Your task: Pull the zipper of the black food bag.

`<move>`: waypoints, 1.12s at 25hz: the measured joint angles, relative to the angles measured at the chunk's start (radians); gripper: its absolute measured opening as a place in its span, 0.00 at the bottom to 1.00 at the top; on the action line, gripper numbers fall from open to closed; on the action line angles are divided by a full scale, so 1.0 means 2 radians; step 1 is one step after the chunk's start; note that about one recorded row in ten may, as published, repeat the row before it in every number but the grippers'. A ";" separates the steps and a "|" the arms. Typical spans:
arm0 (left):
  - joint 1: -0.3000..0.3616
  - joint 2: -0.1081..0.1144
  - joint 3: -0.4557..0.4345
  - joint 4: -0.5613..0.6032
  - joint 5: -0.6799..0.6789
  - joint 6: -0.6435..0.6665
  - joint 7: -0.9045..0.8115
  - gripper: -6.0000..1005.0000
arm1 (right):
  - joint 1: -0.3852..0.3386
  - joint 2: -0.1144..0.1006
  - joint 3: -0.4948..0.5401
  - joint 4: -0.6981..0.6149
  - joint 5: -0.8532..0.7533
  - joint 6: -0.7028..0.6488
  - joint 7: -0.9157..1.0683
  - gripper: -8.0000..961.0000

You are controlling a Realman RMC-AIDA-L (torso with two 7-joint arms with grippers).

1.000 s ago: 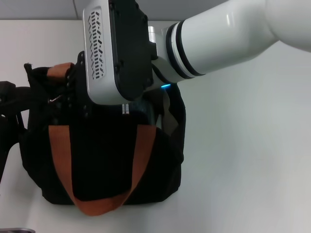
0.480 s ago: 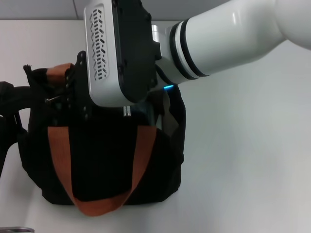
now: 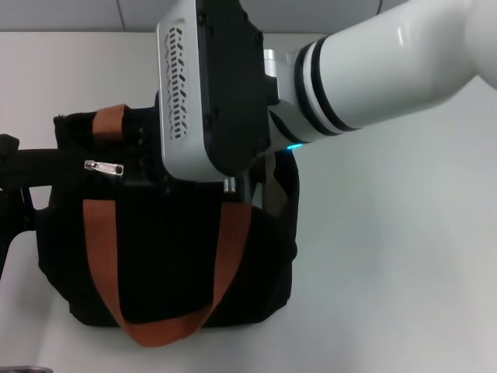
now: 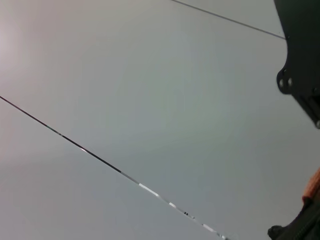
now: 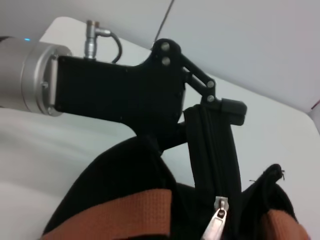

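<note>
Black food bag (image 3: pixel 167 260) sits on the white tabletop (image 3: pixel 388 256), orange handle draped down its front. Left pincer (image 5: pixel 212 117) is clamped on the bag's end fabric, bracing it. Zipper (image 3: pixel 104 166) tab lies near that end, loose. Right pincer is hidden under its own wrist, can't tell open/closed. Looks like the pull's barely begun imo.

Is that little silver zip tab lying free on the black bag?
Yes, the small silver metal zipper tab lies uncovered on the big black fabric bag, no pincer touching it.
</note>
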 joint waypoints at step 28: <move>0.005 0.000 0.000 -0.005 0.001 0.027 0.004 0.02 | 0.046 -0.006 0.213 0.091 0.202 -0.175 0.132 0.26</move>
